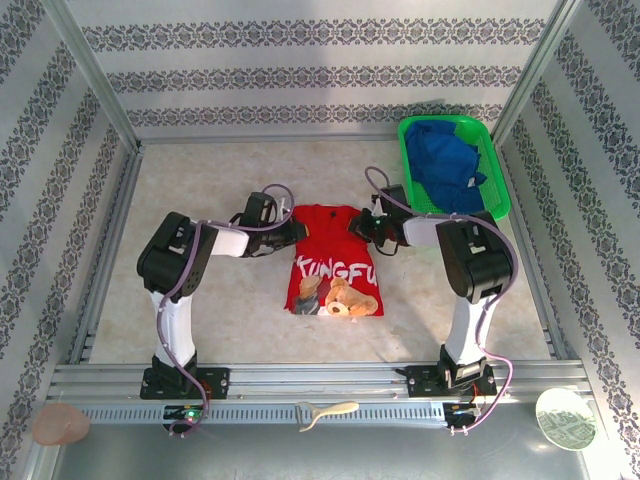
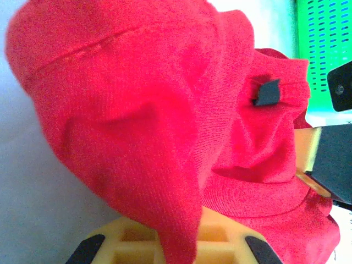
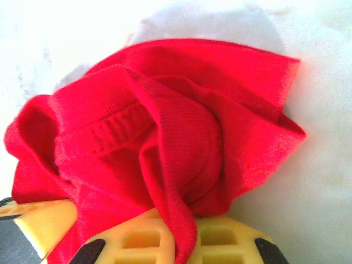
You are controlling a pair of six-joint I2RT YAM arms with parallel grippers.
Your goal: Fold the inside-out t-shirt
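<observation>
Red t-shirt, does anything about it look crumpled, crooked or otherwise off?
The red t-shirt lies flat at its near end, but its far end is bunched at both sides, pinched in the left pincer and the right pincer. No tear or spill shows.

Three walls close me in, papered white with grey bands of dark floral ornament: the back wall straight ahead, the left wall and the right wall slanting away at either side. Slim aluminium posts climb the back corners. The table has a pale, mottled beige top with metal channels along its sides, and a broad slotted aluminium rail crosses its near edge. The light is bright and even, with only soft shadows — close up from my wrists, the tabletop washes out almost to white.
</observation>
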